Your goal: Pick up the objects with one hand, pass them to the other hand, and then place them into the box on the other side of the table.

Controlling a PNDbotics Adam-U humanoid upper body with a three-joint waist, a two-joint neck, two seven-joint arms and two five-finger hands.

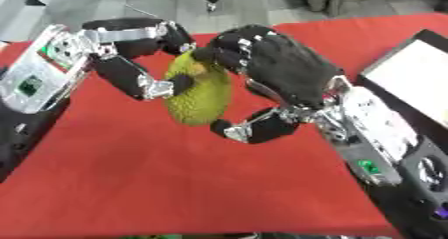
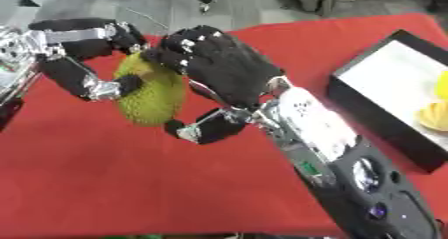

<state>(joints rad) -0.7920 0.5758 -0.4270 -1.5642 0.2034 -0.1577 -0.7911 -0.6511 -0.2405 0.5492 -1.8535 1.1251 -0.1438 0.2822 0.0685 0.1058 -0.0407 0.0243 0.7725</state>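
A bumpy green oval fruit [image 1: 199,95] hangs above the red cloth surface [image 1: 175,183], clasped between both hands: the left robot hand [image 1: 131,53] curls round its left flank, the right robot hand [image 1: 280,70] wraps its right side, thumb underneath. Fingers hide only a small part of the fruit. The black box with a white floor [image 2: 385,90] sits right, holding yellow items cut off at the edge.

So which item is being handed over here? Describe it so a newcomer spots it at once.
Look above the red tablecloth, left of the black box, where the left hand and right hand meet. Both curl round a jackfruit: an oval, bumpy, yellow-green fruit, the only green thing between black fingers.
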